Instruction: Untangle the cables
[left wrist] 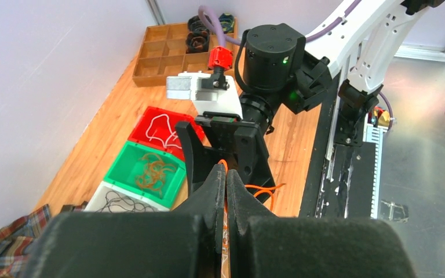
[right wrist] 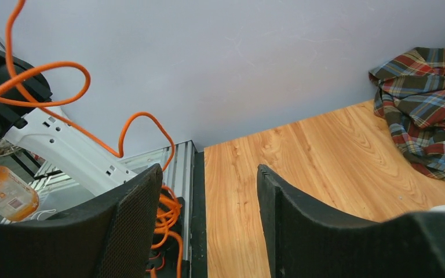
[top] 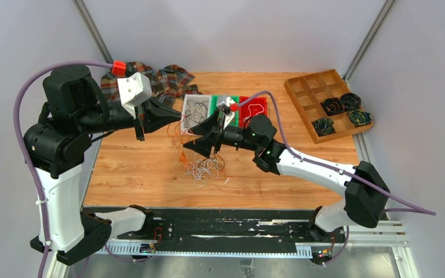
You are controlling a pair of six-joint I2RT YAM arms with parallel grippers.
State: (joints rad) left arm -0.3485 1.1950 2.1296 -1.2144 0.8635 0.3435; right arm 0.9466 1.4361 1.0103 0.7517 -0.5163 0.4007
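Orange strand (left wrist: 222, 165) clamped in the clenched left fingers (left wrist: 211, 194), right fingers (right wrist: 130, 223) spread empty; bins (left wrist: 174, 186) hold some sorted wires (left wrist: 150, 171), yet a tangled bunch of cables (top: 207, 168) lies unsorted mid-frame on the worktop (top: 145, 174).

Our left arm (top: 64, 133) reaches rightward from its tall raised base, its pincer (left wrist: 225, 176) pressed shut with an orange cable (left wrist: 263, 189) pinched at the tips. Our right arm (top: 313, 165) stretches leftward to meet it, its pincer (right wrist: 208, 174) standing with jaws apart.
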